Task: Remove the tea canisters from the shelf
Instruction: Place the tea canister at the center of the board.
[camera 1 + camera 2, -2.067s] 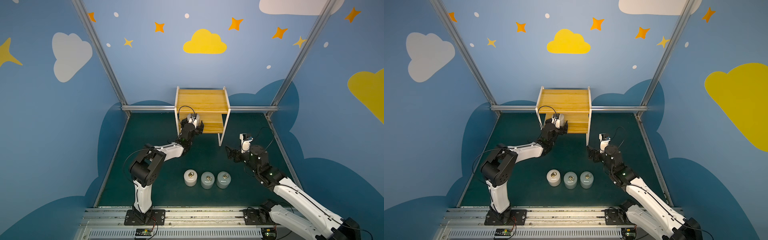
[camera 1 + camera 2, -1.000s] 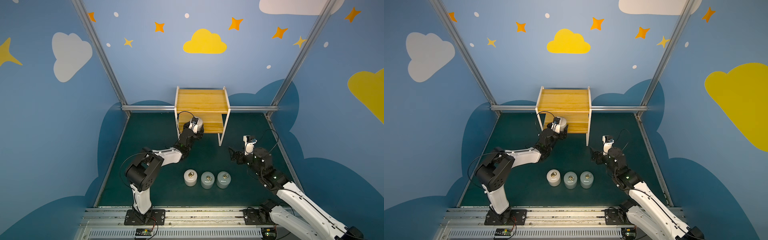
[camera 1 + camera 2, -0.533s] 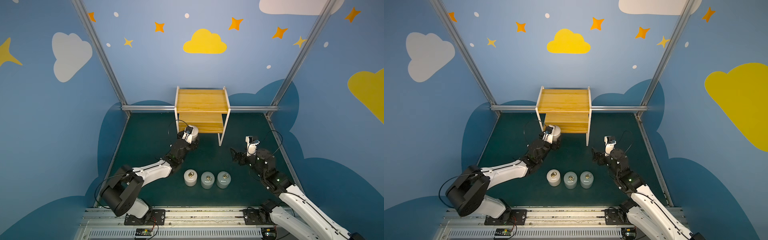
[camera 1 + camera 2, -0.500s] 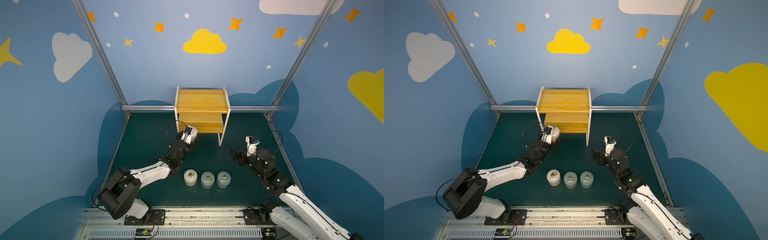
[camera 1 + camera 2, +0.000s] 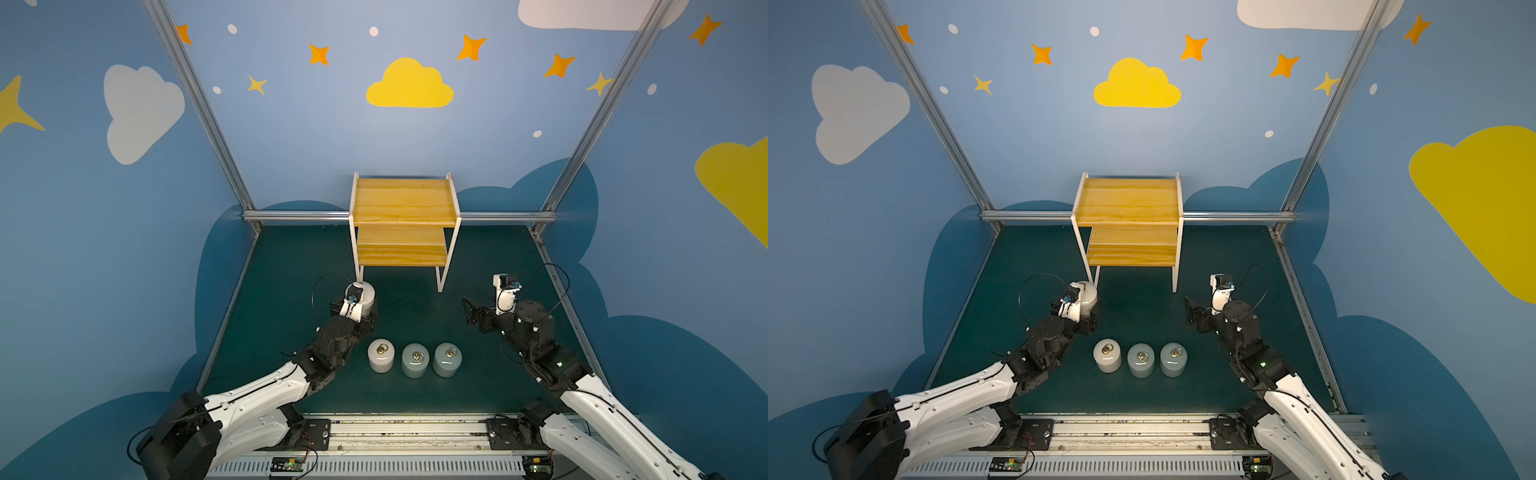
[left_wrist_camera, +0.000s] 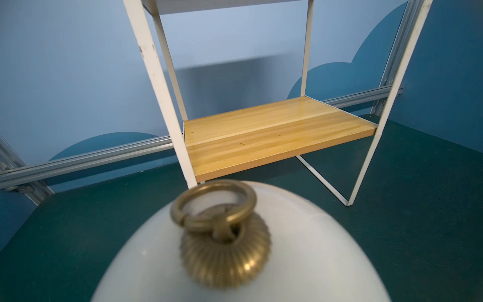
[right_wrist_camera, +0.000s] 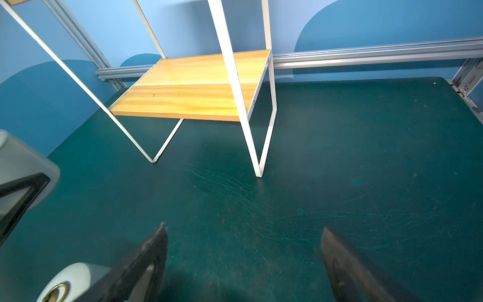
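The shelf stands at the back of the green mat, and both its wooden boards are bare. My left gripper is shut on a white tea canister just in front of the shelf's front left leg. In the left wrist view this canister's lid and brass ring fill the foreground, and the jaws are hidden. Three tea canisters stand in a row near the front: one white, two blue-grey. My right gripper is open and empty over the mat at the right.
Aluminium rails run along the back and sides of the mat, with blue walls behind them. The shelf's thin white legs reach the mat ahead of my right gripper. In the right wrist view a blue-grey canister of the row is beside one finger.
My left arm has drawn back from the shelf's lower board toward the front, carrying the white canister out past the front left leg. My right arm has pulled back slightly, jaws still open.
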You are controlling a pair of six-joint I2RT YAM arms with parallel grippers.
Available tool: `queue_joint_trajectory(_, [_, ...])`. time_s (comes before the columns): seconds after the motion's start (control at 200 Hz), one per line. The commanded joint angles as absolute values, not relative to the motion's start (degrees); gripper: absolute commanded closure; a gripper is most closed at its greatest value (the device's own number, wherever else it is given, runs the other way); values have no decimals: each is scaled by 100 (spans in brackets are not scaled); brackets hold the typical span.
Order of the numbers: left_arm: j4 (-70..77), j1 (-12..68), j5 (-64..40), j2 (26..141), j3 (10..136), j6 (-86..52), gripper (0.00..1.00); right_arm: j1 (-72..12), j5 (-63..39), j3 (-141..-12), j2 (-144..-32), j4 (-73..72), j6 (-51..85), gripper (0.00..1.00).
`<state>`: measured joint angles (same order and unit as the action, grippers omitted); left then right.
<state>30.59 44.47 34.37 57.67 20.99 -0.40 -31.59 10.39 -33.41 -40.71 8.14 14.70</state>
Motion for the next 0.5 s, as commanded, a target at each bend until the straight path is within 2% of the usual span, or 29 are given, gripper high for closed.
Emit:
queue_joint_trajectory(0.0, [3061,4522,3834,5355,2030,-186,42,-3129,1072,-3324,-3961,940,1442,6])
queue_joint_trajectory(0.496, [1724,4970,4320,4232,1389,-926,44,-3118,1088,-3439,-4045,1001,1345,6])
